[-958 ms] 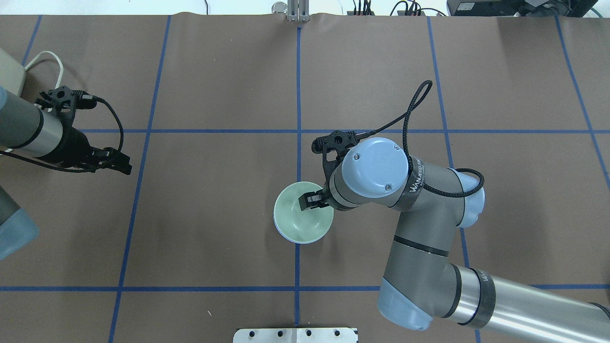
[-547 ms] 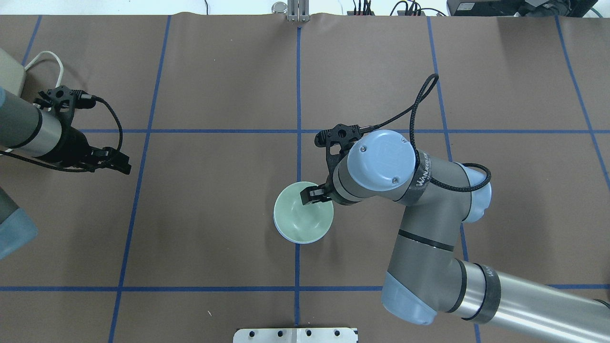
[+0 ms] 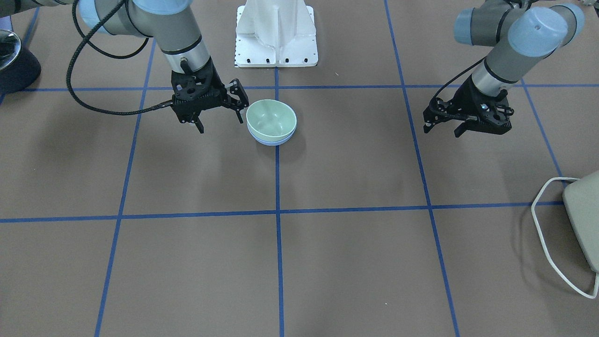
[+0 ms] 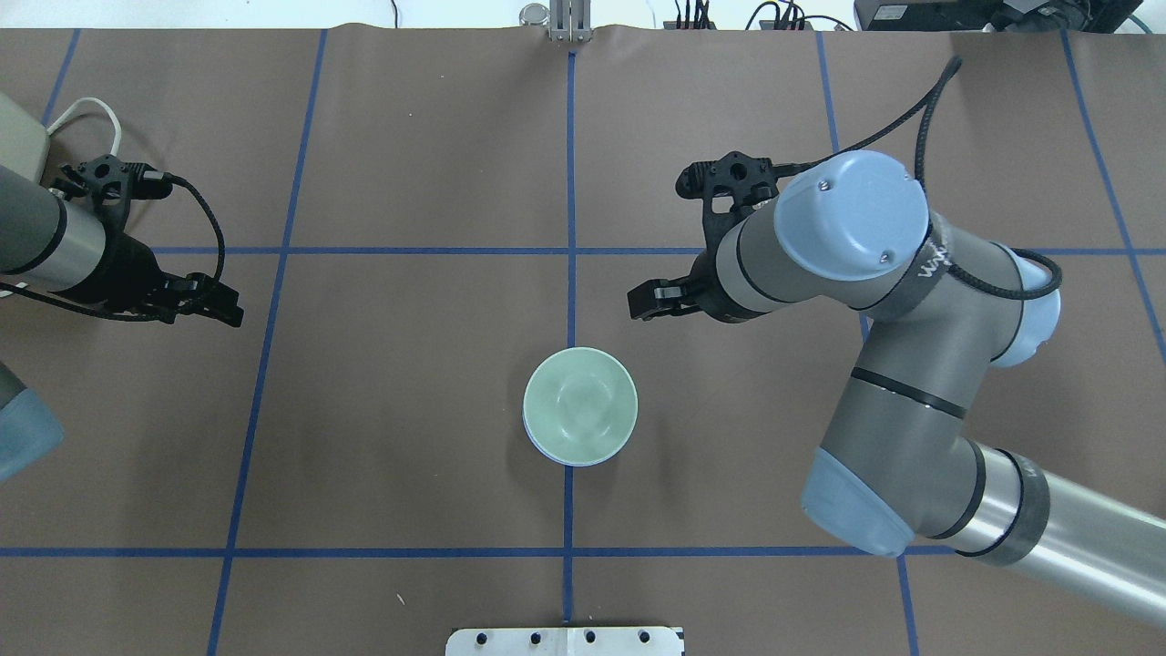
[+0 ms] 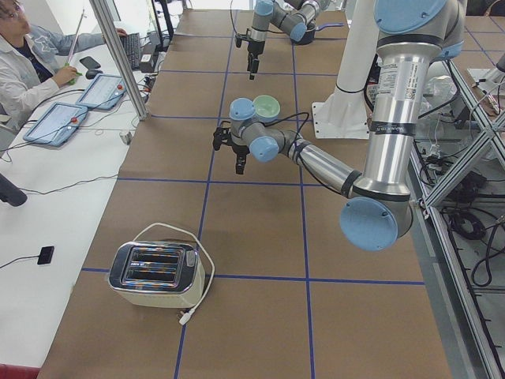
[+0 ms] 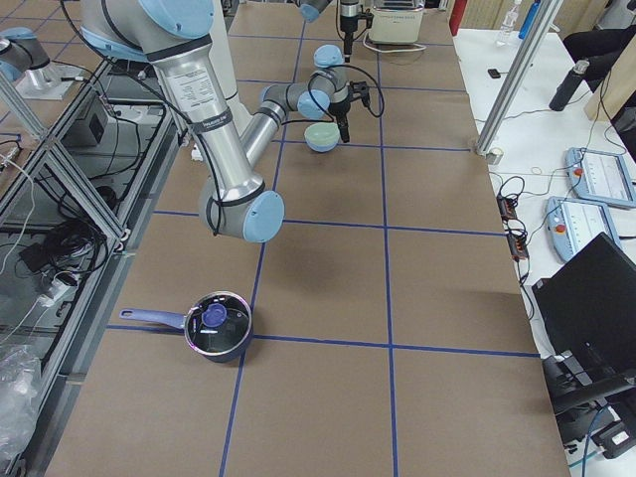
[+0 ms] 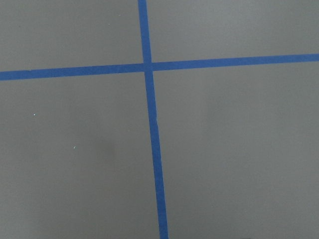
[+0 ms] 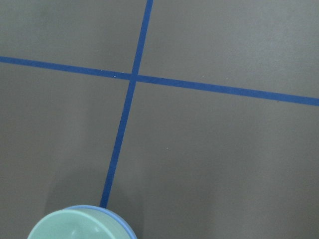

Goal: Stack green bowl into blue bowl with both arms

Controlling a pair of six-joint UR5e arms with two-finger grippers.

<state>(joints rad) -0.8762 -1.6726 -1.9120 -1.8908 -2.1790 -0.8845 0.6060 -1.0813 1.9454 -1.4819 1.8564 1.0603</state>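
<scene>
Green bowl [image 3: 271, 117] fills blue bowl [image 3: 272, 142]; right end effector [image 3: 222, 122], left end effector [image 3: 442, 130] both spread.

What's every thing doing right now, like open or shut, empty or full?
green bowl: upright, empty, nested in the blue bowl
blue bowl: upright on the table, holding the green bowl
right gripper: open, empty
left gripper: open, empty
toaster: unplugged
pot: lid on

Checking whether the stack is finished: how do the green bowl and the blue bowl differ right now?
The green bowl sits on top, nested inside, while the blue bowl lies underneath. The green bowl's whole inside shows; of the blue bowl only a thin rim shows. Both are round, plain and upright.
</scene>
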